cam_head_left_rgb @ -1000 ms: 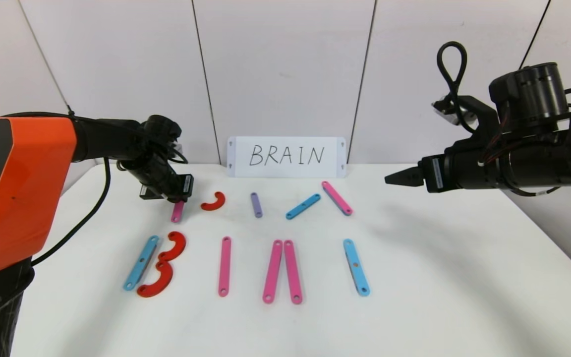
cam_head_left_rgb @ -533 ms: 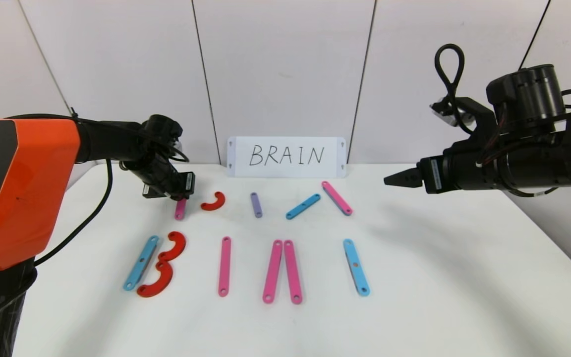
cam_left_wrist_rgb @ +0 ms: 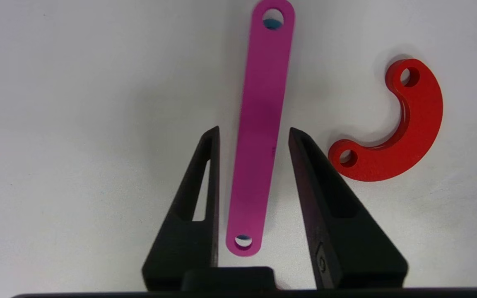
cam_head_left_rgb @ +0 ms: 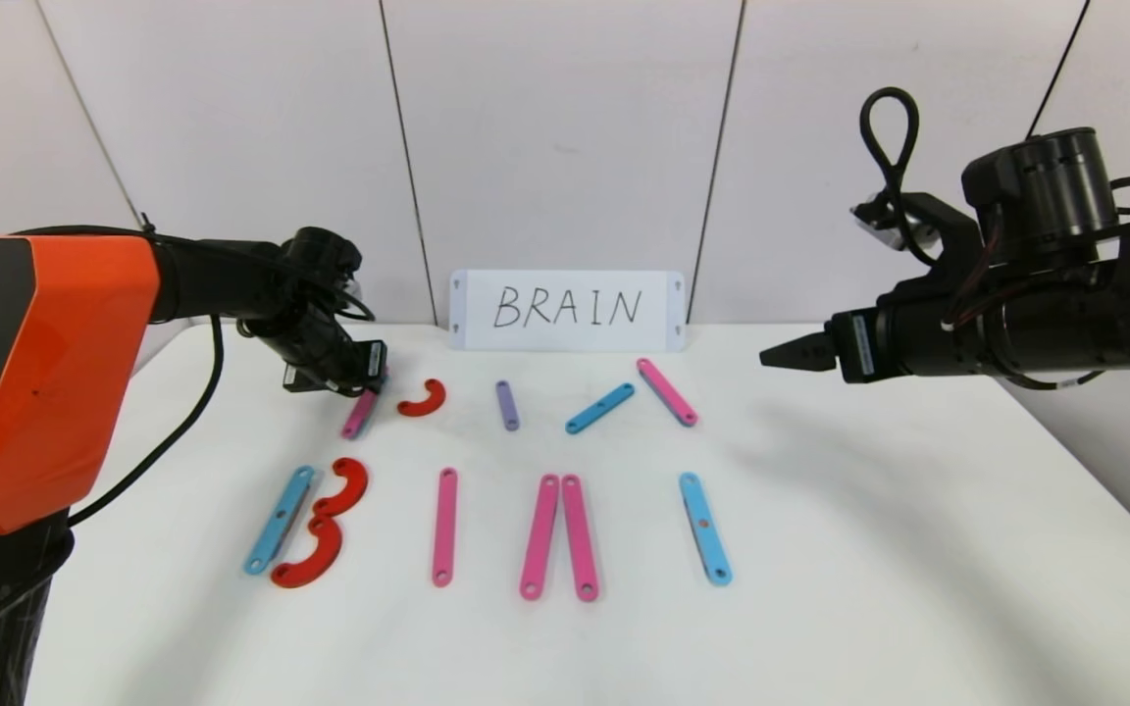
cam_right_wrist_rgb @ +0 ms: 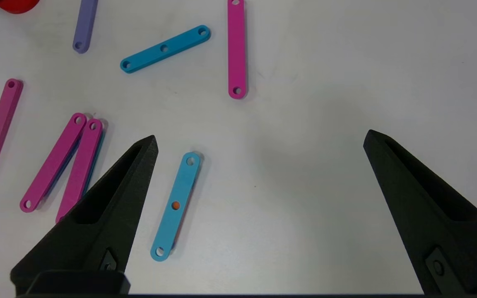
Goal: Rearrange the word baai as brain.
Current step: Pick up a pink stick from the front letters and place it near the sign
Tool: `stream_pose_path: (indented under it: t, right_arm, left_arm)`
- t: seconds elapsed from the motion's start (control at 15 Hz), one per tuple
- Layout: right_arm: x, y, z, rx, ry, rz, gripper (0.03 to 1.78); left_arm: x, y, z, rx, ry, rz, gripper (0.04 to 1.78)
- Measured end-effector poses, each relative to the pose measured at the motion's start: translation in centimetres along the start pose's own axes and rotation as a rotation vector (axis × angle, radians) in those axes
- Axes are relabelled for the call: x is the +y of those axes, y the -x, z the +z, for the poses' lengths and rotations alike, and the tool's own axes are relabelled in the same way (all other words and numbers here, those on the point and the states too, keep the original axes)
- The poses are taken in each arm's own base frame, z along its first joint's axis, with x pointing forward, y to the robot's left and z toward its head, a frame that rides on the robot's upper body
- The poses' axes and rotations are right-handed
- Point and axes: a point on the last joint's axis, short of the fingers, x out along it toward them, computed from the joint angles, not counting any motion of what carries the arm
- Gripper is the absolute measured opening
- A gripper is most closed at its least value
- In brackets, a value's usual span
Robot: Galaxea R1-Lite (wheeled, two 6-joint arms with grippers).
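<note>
The word lies as a front row: a light-blue strip [cam_head_left_rgb: 279, 520] with two red curves [cam_head_left_rgb: 344, 487] [cam_head_left_rgb: 310, 554], a pink strip [cam_head_left_rgb: 444, 527], a pink pair [cam_head_left_rgb: 539, 536] [cam_head_left_rgb: 580, 536], and a light-blue strip [cam_head_left_rgb: 705, 529]. My left gripper [cam_head_left_rgb: 361, 392] is low at the back left. Its fingers [cam_left_wrist_rgb: 253, 130] are narrowly open and straddle a pink strip [cam_left_wrist_rgb: 263, 103] with a gap on each side. That strip [cam_head_left_rgb: 357, 415] lies tilted on the table. A red curve [cam_head_left_rgb: 423, 399] [cam_left_wrist_rgb: 400, 140] lies just beside it. My right gripper [cam_head_left_rgb: 783, 353] [cam_right_wrist_rgb: 259, 138] hovers wide open and empty at the right.
Behind the word lie a purple strip [cam_head_left_rgb: 507, 405], a light-blue strip [cam_head_left_rgb: 599, 408] and a pink strip [cam_head_left_rgb: 667, 391]. The white BRAIN card [cam_head_left_rgb: 567, 310] stands against the wall. The table's far right is bare.
The left gripper has shifted slightly right, and the pink strip between its fingers has turned from nearly straight to tilted. The right arm has barely moved.
</note>
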Motion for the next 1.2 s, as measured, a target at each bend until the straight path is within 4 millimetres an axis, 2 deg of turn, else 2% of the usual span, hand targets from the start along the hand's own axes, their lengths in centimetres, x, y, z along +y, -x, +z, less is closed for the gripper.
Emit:
stream_pose_path:
  t: [0.33, 0.53, 0.8, 1.2]
  right_arm:
    - [0.0, -0.1, -0.1, 0.004, -0.001, -0.001, 1.74]
    - [0.0, -0.1, -0.1, 0.003, 0.0, 0.0, 1.74]
    - [0.0, 0.0, -0.1, 0.003, -0.001, 0.0, 1.74]
    - [-1.1, 0.1, 0.2, -0.014, -0.022, -0.025, 1.74]
  left_arm:
    - [0.0, 0.2, 0.1, -0.006, -0.004, -0.001, 1.45]
    - [-0.1, 1.2, 0.1, -0.002, -0.014, -0.003, 1.7]
    - [-1.9, 4.0, -1.6, 0.104, -0.055, -0.007, 1.74]
    - [-5.4, 7.9, -6.2, 0.193, -0.148, -0.048, 1.74]
